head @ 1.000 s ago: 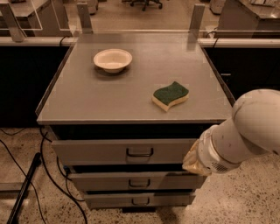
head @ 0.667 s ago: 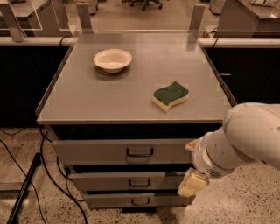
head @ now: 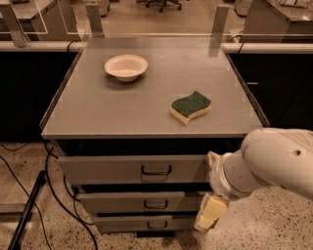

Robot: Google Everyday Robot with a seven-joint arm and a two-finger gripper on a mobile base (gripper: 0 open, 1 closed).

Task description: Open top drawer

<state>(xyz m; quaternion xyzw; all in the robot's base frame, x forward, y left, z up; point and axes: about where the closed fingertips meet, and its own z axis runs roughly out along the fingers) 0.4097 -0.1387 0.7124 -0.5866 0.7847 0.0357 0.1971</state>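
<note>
Office-lab — desks (head: 276,17), glass partitions (head: 29,22), swivel chair (head: 164,4) — claw (head: 211,215) beside lower drawers (head: 137,203).

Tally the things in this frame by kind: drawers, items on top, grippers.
Gray drawers: 3 (top drawer, middle drawer, bottom drawer)
Bowls: 1, the bowl on the cabinet top
Sponges: 1, the sponge on the same top
Grippers: 1, the gripper low by the drawers' right ends
Total: 6

A gray top drawer (head: 107,168) with a dark handle (head: 156,170) is seen under a gray tabletop (head: 122,110) bearing a cream bowl (head: 126,67) and a green-and-yellow sponge (head: 190,107), while a pale yellow gripper (head: 210,216) on a white arm (head: 274,161) is held low, right of the drawer fronts, over a speckled floor (head: 274,222).
</note>
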